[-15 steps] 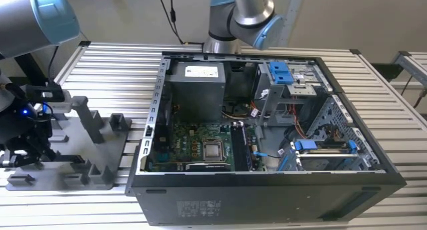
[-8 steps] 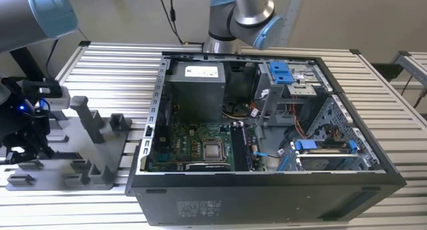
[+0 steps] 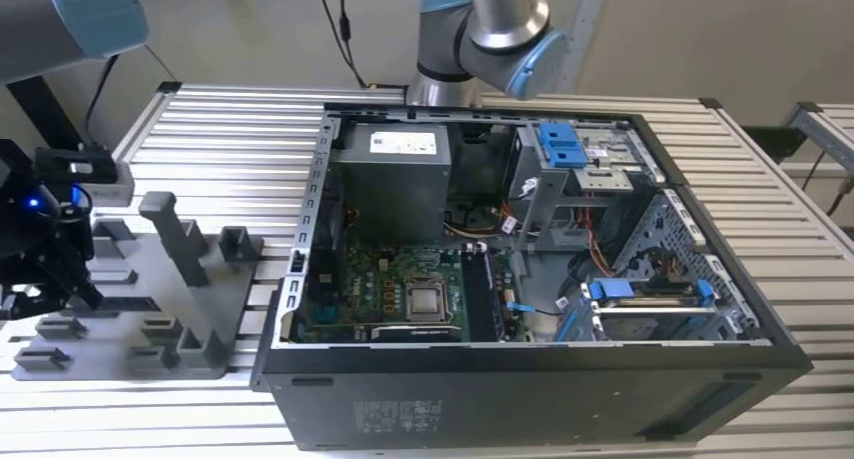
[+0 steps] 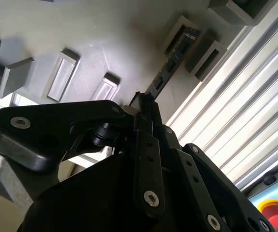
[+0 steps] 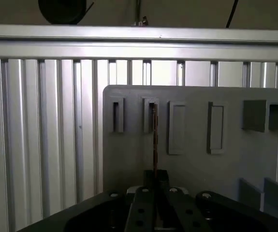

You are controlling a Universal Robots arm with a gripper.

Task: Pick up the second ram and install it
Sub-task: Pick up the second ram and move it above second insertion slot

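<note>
Grey blocks (image 4: pixel 207 57) flank the second ram (image 4: pixel 173 60) (clasped in the hand (image 4: pixel 142 102)).

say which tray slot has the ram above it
The second slot in from the tray edge, in line with the gripper: the second ram is held above it, its neighbours are bare.

Soft daylight; glare streaks the slatted table (image 4: pixel 245 111), foreground shadowed.
</note>
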